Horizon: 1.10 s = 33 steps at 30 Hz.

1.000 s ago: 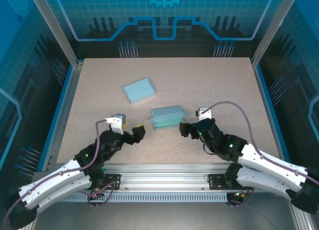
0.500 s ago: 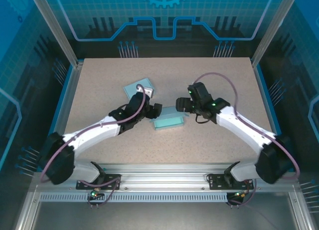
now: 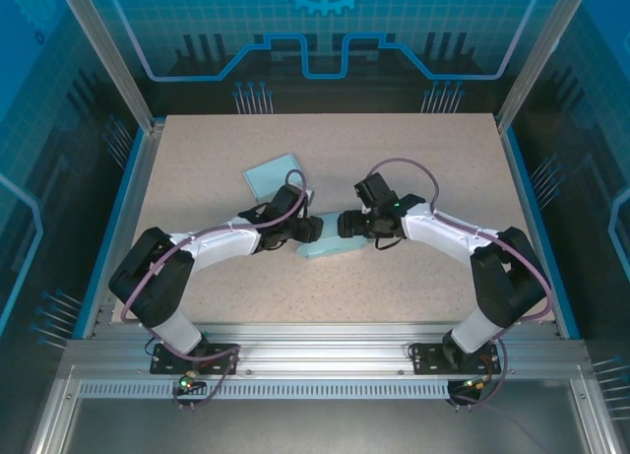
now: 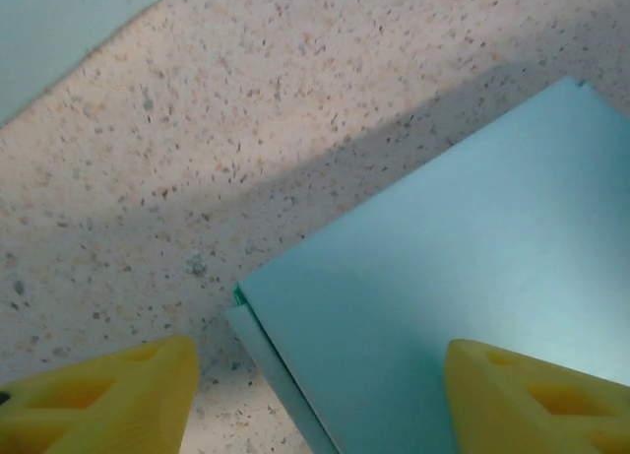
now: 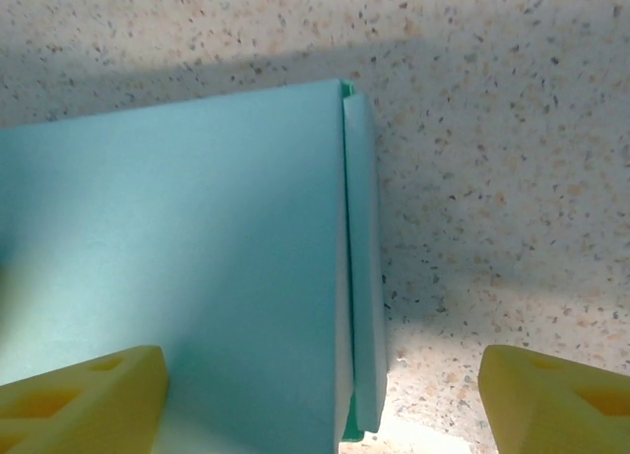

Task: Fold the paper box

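**Both end effectors spread over the paper box at mid-counter**

At the near edge of the counter the two arms are seen bolted side by side, and both are extended inward toward the middle. There the paper box, a teal shape, is found lying flat, roughly midway between the left and right edges and slightly closer to the near edge than to the far one.

The left end effector is placed at the box's left end. In the left wrist view its yellow fingers are held wide apart. One is seen over bare counter and the other over the box top, with a corner of the box between them. Contact with the paper cannot be judged.

The right end effector is placed at the box's right end. In the right wrist view its fingers are likewise spread wide, one over the box top and one over bare counter. A narrow folded flap is seen lying along the box's edge between them.

Farther back, toward the far left corner, a pale blue box is seen lying flat, apart from the teal one.
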Each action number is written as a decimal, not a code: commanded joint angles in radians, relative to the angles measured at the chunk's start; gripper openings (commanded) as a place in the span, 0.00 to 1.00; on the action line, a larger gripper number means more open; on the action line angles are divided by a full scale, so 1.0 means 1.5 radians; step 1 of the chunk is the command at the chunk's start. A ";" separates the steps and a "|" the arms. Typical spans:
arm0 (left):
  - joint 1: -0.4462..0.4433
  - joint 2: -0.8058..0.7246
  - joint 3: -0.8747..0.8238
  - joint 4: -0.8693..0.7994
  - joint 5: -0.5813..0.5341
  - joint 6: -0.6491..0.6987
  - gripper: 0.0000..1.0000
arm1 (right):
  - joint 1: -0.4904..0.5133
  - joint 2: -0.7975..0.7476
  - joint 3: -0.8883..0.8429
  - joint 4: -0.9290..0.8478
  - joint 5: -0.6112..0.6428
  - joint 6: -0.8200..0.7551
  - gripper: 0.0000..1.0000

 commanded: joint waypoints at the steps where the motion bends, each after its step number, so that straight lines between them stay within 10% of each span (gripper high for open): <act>1: 0.005 0.028 -0.032 0.019 0.024 -0.028 0.65 | -0.007 0.021 -0.031 0.029 -0.015 -0.002 0.82; 33: 0.191 0.015 -0.233 0.258 0.274 -0.204 0.20 | -0.079 -0.009 -0.247 0.505 -0.307 0.156 0.84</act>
